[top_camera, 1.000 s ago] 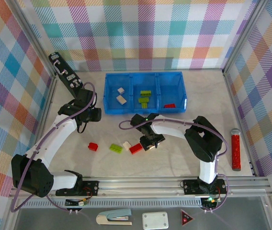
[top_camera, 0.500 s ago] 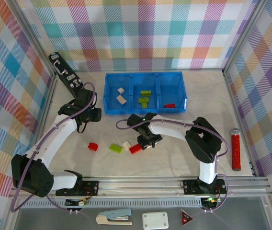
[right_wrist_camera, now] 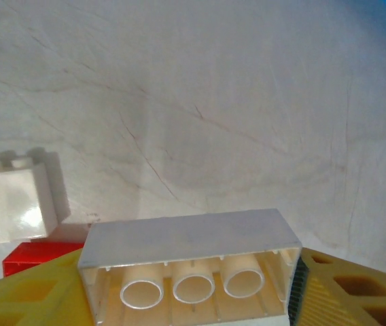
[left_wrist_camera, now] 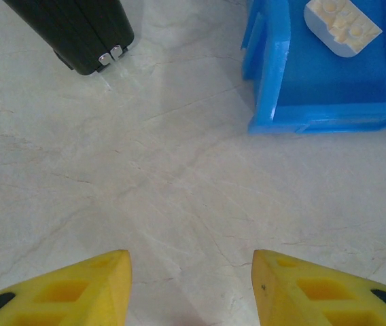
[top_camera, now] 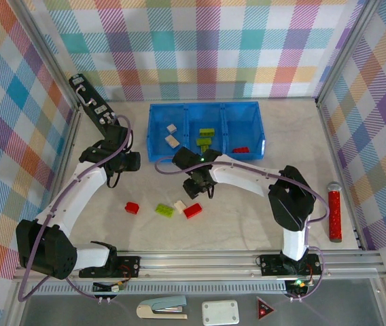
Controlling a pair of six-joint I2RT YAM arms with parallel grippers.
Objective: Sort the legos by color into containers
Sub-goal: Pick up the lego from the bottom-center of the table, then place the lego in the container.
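Marble-look desk (top_camera: 247, 224), plaid walls. Item: cream brick (right_wrist_camera: 189, 261), clamped in my right pincer (top_camera: 198, 183). Left pincer (left_wrist_camera: 189, 272) apart, empty. Advice: I'd carry it just beyond, into the blue tray (top_camera: 205, 105), left compartment; release low.

Bare tabletop (left_wrist_camera: 179, 170) lying open ahead of left gripper (left_wrist_camera: 187, 272), between black device (left_wrist_camera: 77, 34) and blue tray (left_wrist_camera: 268, 81) corner. Right arm (top_camera: 247, 178) lying across mid-table, right gripper (top_camera: 196, 189) clamping long cream brick (right_wrist_camera: 189, 251) just before tray front. Loose bricks (top_camera: 165, 210) sitting clustered front-centre. Right side standing free up to red cylinder (top_camera: 334, 210).
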